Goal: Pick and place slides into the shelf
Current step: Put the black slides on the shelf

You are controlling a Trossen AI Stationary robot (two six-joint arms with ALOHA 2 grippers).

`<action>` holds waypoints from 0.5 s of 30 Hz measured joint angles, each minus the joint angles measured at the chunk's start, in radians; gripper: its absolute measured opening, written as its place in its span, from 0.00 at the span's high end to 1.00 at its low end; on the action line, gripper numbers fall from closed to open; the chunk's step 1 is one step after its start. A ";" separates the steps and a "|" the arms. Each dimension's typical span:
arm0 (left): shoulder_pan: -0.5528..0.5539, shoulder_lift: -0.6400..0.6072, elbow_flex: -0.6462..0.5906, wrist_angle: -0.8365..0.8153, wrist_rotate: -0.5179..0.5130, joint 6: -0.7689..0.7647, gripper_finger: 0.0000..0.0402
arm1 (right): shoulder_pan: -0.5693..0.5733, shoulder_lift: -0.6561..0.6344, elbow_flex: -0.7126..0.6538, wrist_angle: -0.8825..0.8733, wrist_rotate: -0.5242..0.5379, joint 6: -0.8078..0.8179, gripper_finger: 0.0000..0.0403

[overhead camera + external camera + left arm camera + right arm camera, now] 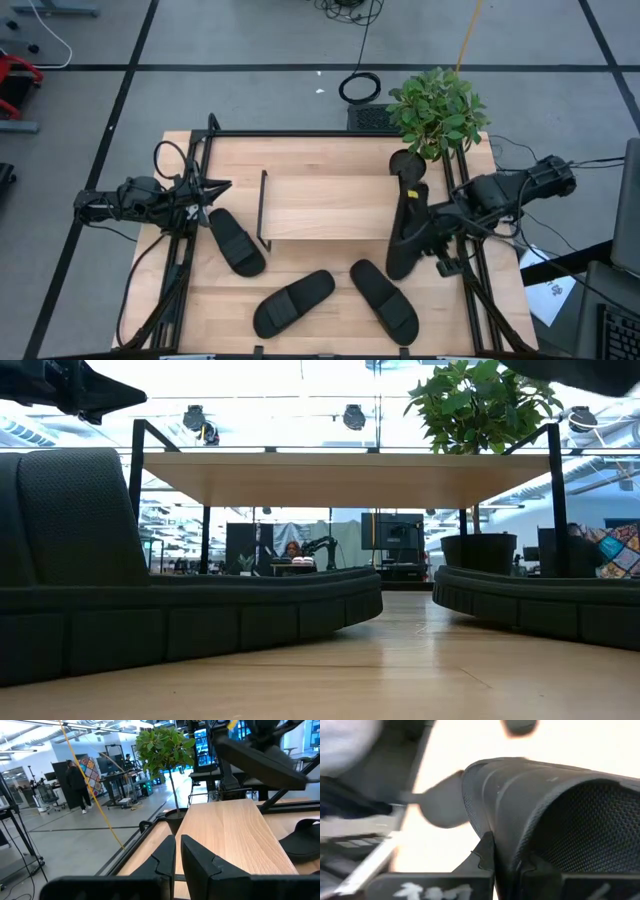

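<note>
Here, the right gripper (428,225) is clamping a slide (405,225) beside the shelf (330,205), apparently for placement; the left gripper (205,190), closed and empty, is waiting at the tabletop's (300,150) left edge.

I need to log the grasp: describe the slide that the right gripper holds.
The held slide is black, rubbery-looking, with an elongated sole and a wide textured strap. It stands along the shelf's right end, by the potted plant. The right gripper is shut on its strap edge. Whether it touches the table is unclear.
</note>
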 joint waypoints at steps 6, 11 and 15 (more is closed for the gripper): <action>0.000 0.000 0.000 0.000 0.000 0.000 0.91 | -0.112 0.070 0.197 -0.089 0.046 -0.195 0.99; 0.000 0.000 0.000 -0.002 0.000 -0.001 0.91 | -0.242 0.158 0.351 -0.207 0.050 -0.296 0.99; 0.000 0.000 0.000 -0.003 0.000 0.000 0.91 | -0.343 0.245 0.446 -0.271 -0.007 -0.389 0.99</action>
